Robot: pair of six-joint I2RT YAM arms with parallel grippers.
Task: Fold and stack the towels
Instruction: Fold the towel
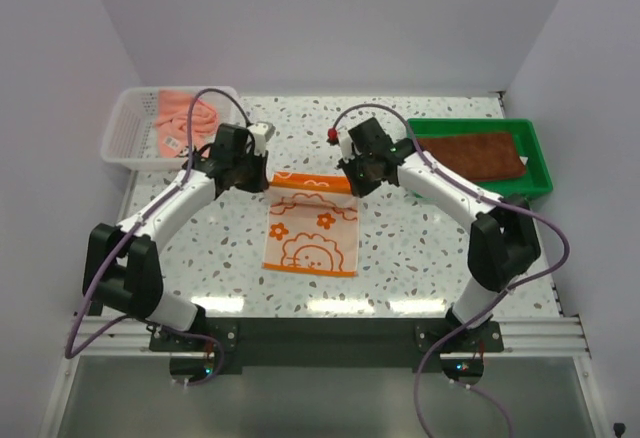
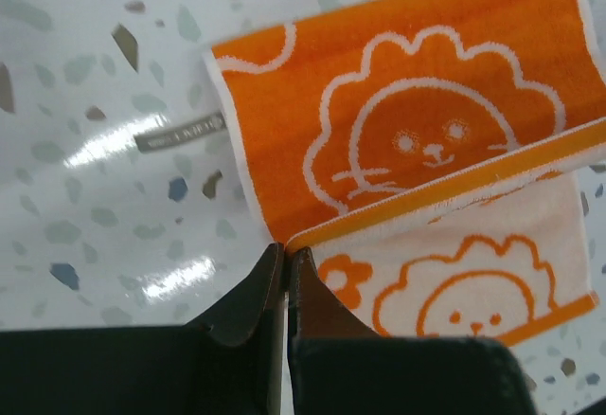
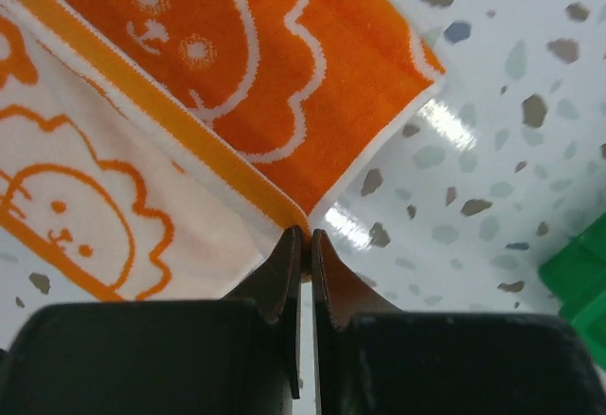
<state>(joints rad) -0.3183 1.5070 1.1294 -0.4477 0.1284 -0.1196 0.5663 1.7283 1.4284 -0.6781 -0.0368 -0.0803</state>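
An orange and white towel with a lion pattern [image 1: 312, 228] lies in the middle of the table, its far edge lifted and folded toward the near side. My left gripper [image 1: 262, 180] is shut on that edge's left corner [image 2: 289, 243]. My right gripper [image 1: 352, 183] is shut on the right corner [image 3: 301, 223]. Both wrist views show the orange underside hanging over the pale face. A salmon pink towel [image 1: 185, 118] lies crumpled in the white mesh basket [image 1: 125, 133]. A dark brown towel [image 1: 480, 154] lies flat in the green tray [image 1: 535, 148].
The basket stands at the back left, the green tray at the back right, its corner [image 3: 582, 282] showing in the right wrist view. A grey label tag [image 2: 178, 133] sticks out from the towel's left side. White walls close in the table.
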